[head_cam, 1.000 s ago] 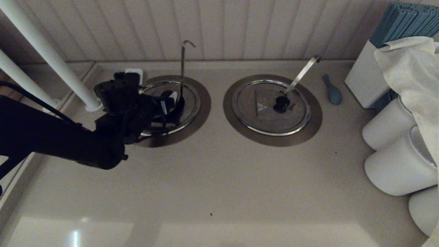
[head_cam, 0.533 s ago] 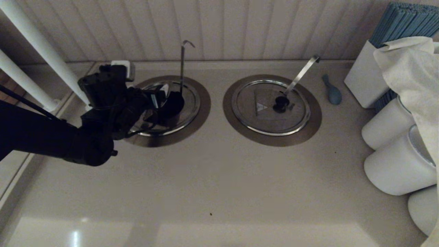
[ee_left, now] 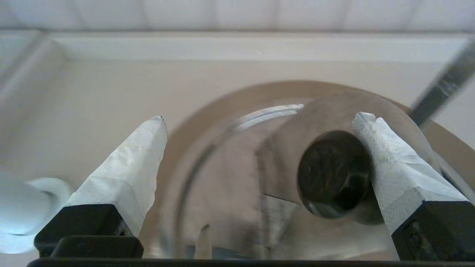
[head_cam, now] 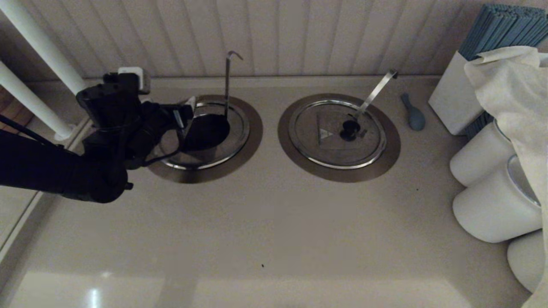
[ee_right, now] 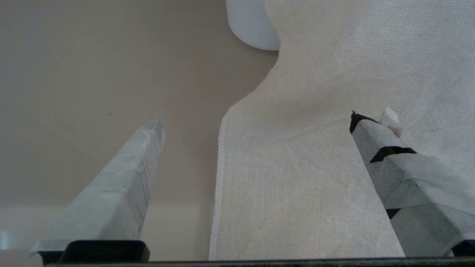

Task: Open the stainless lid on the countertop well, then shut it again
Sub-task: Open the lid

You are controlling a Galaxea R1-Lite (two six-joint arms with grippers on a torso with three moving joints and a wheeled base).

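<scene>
This is looking like a food-service kitchen or serving counter. Two round wells with bronze rings and steel lids are sitting sunk into a beige desk. Right of the lids, white tubs, a draped cloth and a blue spoon are lying under a panelled wall.

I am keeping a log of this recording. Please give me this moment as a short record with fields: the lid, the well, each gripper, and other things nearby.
stainless lid: seated flat in its well, thin hook-topped handle standing upright
countertop well: bronze ring, the left one of two
left gripper: open, low over the lid's left part; one fingertip beside the black knob, contact unclear
right gripper: open, parked over a white cloth, outside the head view
twin lid: closed, flat strip handle slanted
blue object: lying right of the twin well
</scene>
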